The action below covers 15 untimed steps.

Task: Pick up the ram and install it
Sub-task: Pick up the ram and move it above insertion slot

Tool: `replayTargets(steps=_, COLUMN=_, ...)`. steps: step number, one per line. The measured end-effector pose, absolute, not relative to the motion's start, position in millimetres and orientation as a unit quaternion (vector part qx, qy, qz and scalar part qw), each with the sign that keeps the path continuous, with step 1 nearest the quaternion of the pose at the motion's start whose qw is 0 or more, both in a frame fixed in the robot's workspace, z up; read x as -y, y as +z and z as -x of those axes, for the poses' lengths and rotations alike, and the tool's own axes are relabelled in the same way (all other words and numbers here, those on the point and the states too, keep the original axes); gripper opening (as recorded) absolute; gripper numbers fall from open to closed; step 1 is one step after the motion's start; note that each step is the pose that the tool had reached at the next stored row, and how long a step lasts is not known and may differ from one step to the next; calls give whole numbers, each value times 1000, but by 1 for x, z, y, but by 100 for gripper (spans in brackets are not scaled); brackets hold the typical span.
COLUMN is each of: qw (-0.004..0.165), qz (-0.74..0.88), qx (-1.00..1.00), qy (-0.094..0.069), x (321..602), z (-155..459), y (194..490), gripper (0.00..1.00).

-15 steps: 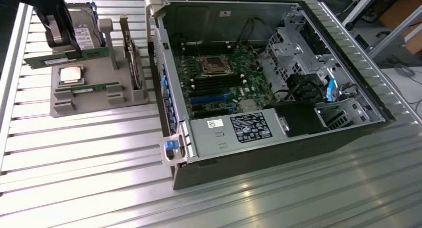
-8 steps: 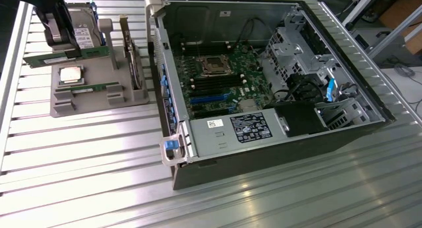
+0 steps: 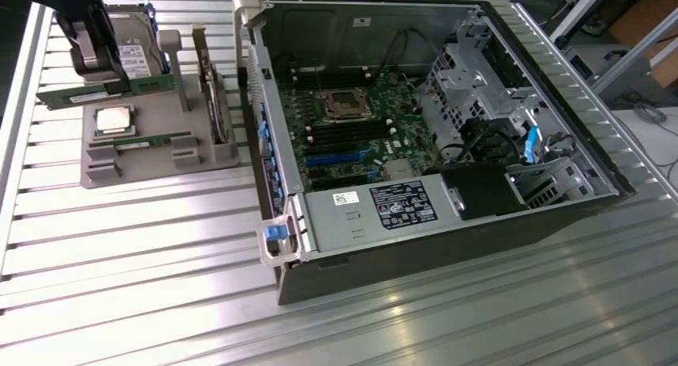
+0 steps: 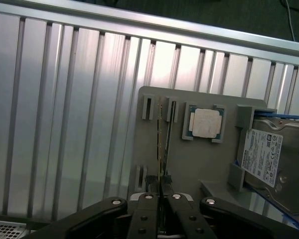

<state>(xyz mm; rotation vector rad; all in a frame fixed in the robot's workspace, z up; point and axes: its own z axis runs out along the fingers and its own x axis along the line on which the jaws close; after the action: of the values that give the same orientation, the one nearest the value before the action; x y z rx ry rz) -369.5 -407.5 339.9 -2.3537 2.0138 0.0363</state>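
Gripper (image 3: 109, 86) (image 4: 162, 191): black fingers pinch the ram (image 3: 154, 84) (image 4: 162, 149), a thin green PCB stick w/ pale label, over the matte grey holder (image 3: 148, 163) (image 4: 199, 159) at exterior view's upper left. In holder: 2nd stick (image 3: 132, 141), square silver CPU (image 3: 113, 121) (image 4: 206, 123), flat-lying HDD (image 3: 136, 60) (image 4: 269, 159). Ribbed aluminium table (image 3: 127, 247). Open PC case (image 3: 593, 144) beside, motherboard (image 3: 350, 120) inside.

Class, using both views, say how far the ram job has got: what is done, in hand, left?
Done: the gripper is shut on one ram, which is clear of the grey holder. In hand: that ram hangs above the holder, well away from the case. Left: installing it; the black slots inside the case look empty. A second ram sits in the holder.
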Motion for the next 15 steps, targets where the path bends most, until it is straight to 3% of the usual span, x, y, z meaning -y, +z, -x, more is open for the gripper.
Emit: replayTargets(steps=15, qw=22, qz=760, qx=-650, qy=12, x=409, z=369, y=349, gripper=13)
